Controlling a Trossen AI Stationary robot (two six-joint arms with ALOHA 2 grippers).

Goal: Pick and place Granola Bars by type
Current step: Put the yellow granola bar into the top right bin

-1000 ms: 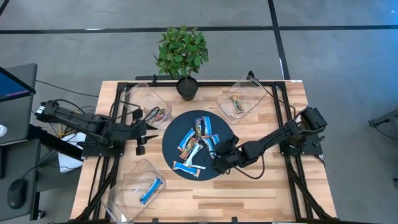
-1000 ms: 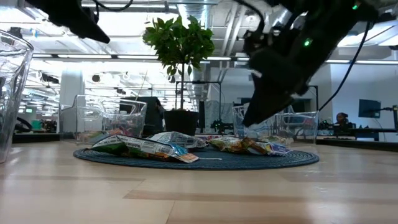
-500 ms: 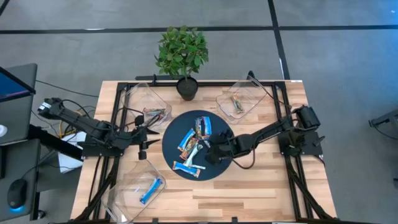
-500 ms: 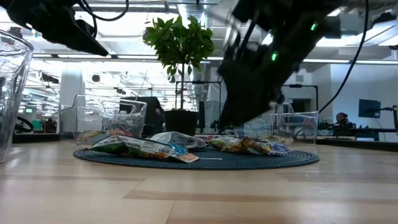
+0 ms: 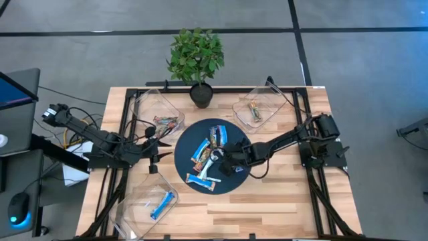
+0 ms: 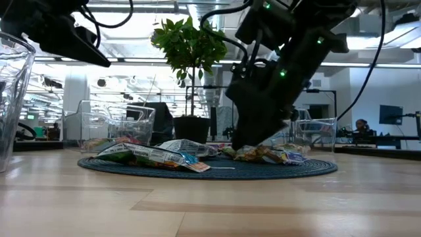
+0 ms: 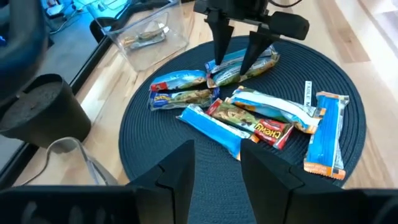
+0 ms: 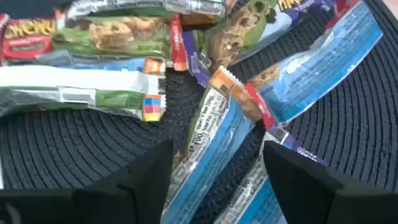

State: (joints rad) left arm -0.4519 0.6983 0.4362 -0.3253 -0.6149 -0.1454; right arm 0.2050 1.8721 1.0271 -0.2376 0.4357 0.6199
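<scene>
Right gripper (image 7: 233, 65) has dropped onto the bars (image 5: 207, 155), fingers spread astride one; left gripper (image 5: 152, 148) slightly lower, part open.

The right arm reaches in low from the desk's right edge, its right claw (image 5: 221, 159) pointed down with fingers (image 7: 219, 38) spread apart. The left arm waits at the left side, left claw (image 5: 151, 148) raised.
</scene>
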